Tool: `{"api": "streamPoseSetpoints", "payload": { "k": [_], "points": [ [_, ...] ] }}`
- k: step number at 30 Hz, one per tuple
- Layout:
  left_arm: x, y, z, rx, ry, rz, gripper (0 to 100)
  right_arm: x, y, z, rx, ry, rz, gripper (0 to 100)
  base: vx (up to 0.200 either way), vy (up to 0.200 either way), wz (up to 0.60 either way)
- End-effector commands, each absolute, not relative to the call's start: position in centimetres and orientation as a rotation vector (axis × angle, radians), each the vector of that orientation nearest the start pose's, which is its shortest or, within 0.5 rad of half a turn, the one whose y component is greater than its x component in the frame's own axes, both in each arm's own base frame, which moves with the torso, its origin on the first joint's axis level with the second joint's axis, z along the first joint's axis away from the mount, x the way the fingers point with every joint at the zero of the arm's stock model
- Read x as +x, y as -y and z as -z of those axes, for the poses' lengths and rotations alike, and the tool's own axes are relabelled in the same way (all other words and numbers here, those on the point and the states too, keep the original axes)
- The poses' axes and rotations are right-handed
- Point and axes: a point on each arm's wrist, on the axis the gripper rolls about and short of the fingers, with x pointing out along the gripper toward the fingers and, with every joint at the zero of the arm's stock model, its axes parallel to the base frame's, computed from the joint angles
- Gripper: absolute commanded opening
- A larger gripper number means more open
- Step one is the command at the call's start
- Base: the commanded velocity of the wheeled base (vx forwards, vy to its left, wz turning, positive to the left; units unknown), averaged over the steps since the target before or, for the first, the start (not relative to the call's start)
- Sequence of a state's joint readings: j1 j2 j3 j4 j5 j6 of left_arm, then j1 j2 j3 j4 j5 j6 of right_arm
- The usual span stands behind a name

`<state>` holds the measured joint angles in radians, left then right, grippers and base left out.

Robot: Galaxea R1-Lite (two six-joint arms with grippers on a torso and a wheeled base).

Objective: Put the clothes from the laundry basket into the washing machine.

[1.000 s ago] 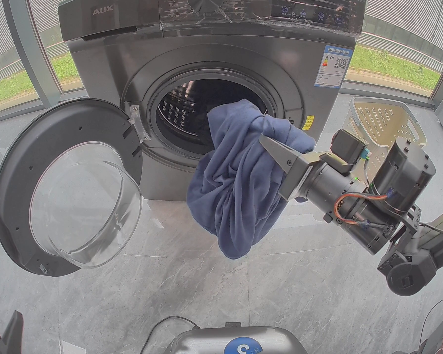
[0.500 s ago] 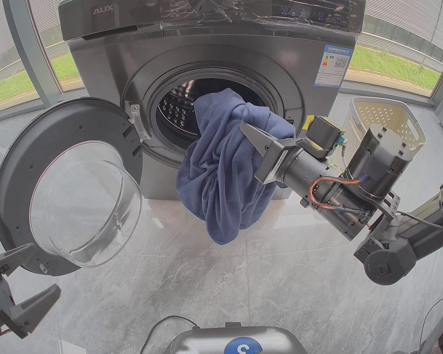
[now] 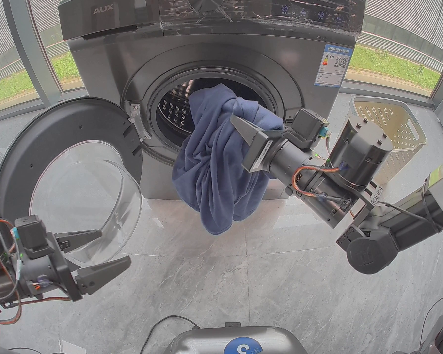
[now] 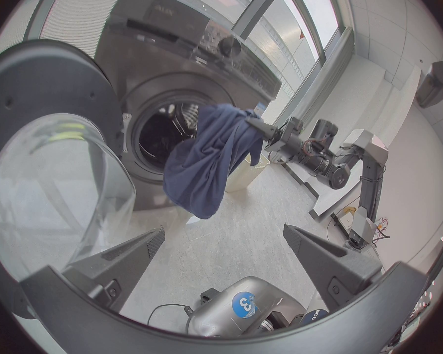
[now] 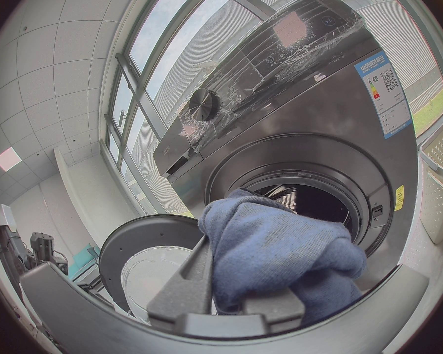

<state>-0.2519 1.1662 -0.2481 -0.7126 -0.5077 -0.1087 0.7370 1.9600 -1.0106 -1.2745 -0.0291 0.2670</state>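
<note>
The right gripper (image 3: 238, 124) has its jaws pinched on a bunched fold of a blue garment (image 3: 209, 173) and holds it straight in front of the washing machine (image 3: 108, 65), level with the round drum opening (image 3: 179, 111). The high grip probably serves to lift the cloth over the lower lip of that opening, so that a push forward would carry it inside. The garment is not yet in: its gathered top overlaps the mouth of the drum, while the rest hangs in a long loose bag across the machine's front panel, its tail apparently clear of the floor (image 3: 280, 291). It is a soft, matte, mid-blue knit, heavily creased and shapeless, so the trailing part could catch on the rim. The door (image 3: 19, 183) stands swung wide on the machine's hinge side, leaving the way free. The left gripper (image 3: 115, 247) hangs low before that door, jaws spread and holding nothing. The laundry basket (image 3: 408, 124) stands beside the machine, opposite the door.
</note>
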Motion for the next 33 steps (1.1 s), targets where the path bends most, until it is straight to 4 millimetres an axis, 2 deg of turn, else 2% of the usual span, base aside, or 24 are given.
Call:
{"api": "streamPoseSetpoints", "payload": {
  "k": [1,9,16,20,33],
  "points": [
    [17.3,7.5,-14.0,-0.123,-0.387,0.781,100,28.7,-24.8,-21.5,0.380,0.232,-0.722,0,0.000,0.000,0.00],
    [20.7,10.3,-14.2,-0.117,-0.395,0.843,100,28.8,-25.1,-21.7,0.400,0.236,-0.723,0,0.000,0.000,0.00],
    [23.2,11.7,-13.1,-0.116,-0.428,0.848,100,28.7,-25.2,-21.0,0.396,0.213,-0.704,0,0.000,0.000,0.00],
    [24.3,12.8,-12.5,-0.121,-0.417,0.857,100,28.9,-25.3,-20.5,0.393,0.201,-0.700,0,0.000,0.000,0.00],
    [27.1,14.3,-10.1,-0.120,-0.452,0.859,100,28.7,-25.6,-19.6,0.386,0.178,-0.702,0,0.000,0.000,0.00]
  ]
}}
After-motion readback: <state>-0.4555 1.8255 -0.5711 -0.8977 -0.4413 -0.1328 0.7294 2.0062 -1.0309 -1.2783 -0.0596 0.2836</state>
